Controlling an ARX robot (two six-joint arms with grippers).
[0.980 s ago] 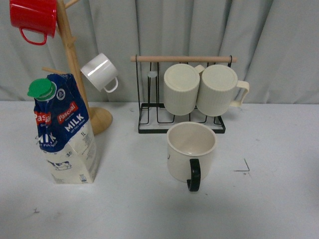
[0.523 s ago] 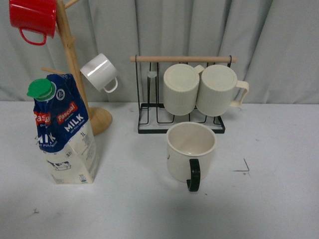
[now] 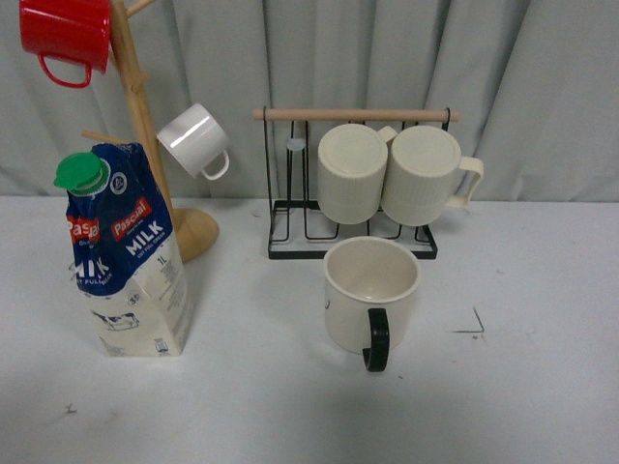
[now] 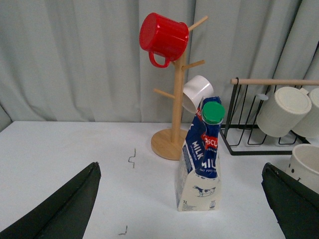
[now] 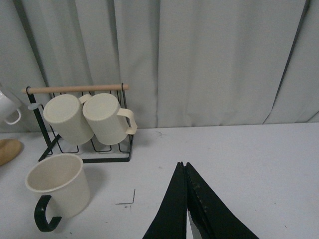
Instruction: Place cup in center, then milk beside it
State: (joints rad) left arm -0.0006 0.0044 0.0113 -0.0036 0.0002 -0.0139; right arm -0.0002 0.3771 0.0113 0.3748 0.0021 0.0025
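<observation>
Curtain [image 3: 542, 87] in grey folds closes off the back, and the white tabletop [image 3: 542, 406] runs out in front of it. At the left I see a wooden mug tree [image 3: 135, 106], its round base just behind the milk [image 3: 126, 261], which stands upright. A black wire rack [image 3: 290, 208] with a wooden bar sits right behind the cup [image 3: 370, 295]. The cup stands upright right of the milk and apart from it, with its black handle facing me. Two ribbed mugs [image 3: 387, 174] hang on the rack above the cup's far rim. A red mug [image 3: 66, 31] and a white mug [image 3: 191, 138] hang on the tree. The cup is near the center, left of a black corner mark [image 3: 474, 324]. My left gripper [image 4: 180, 169] is spread wide and holds nothing. My right gripper [image 5: 183, 167] is closed tight on nothing.
</observation>
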